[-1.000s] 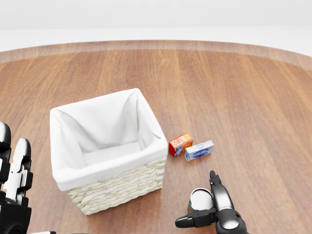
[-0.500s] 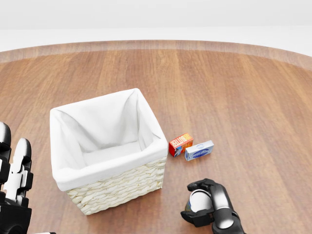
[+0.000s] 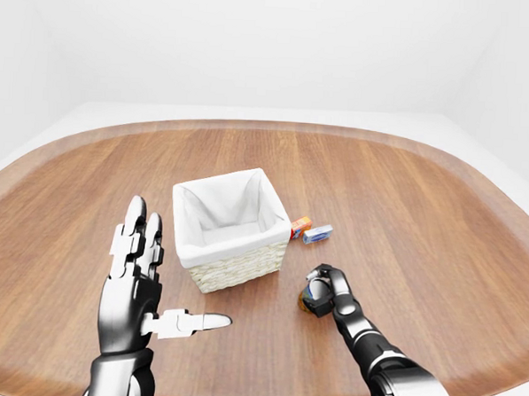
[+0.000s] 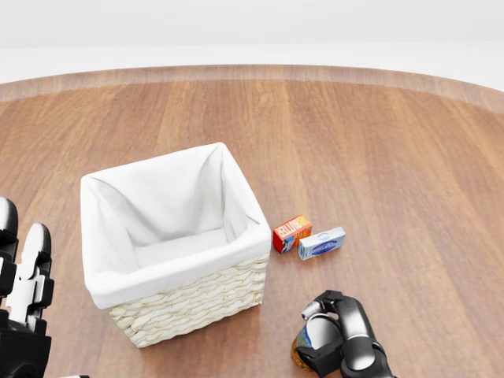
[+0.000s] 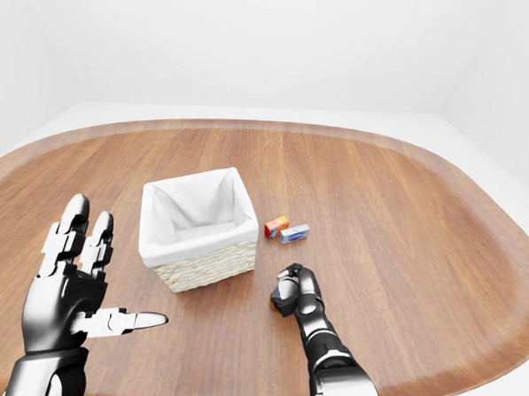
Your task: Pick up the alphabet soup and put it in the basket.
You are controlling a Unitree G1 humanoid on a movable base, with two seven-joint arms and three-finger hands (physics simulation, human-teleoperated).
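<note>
The alphabet soup can (image 4: 307, 342) lies low in the head view, right of the basket, tilted so its orange label and pale end show. My right hand (image 4: 327, 324) is shut on it, black fingers wrapped over its top; most of the can is hidden by them. The wicker basket (image 4: 197, 303) with a white cloth lining stands left of the can, a short gap between them. In the left-eye view my left hand (image 3: 145, 276) is raised open, fingers spread and thumb pointing right, below and left of the basket, holding nothing.
A small red-orange box (image 4: 292, 233) and a blue-white box (image 4: 321, 243) lie side by side just right of the basket, above the can. The round wooden table's rim (image 3: 478, 187) curves along the right, white floor beyond it.
My right hand's fingers and thumb have curled from open to shut round the soup can, which now tilts with its orange label showing. The left hand and basket have not moved.
</note>
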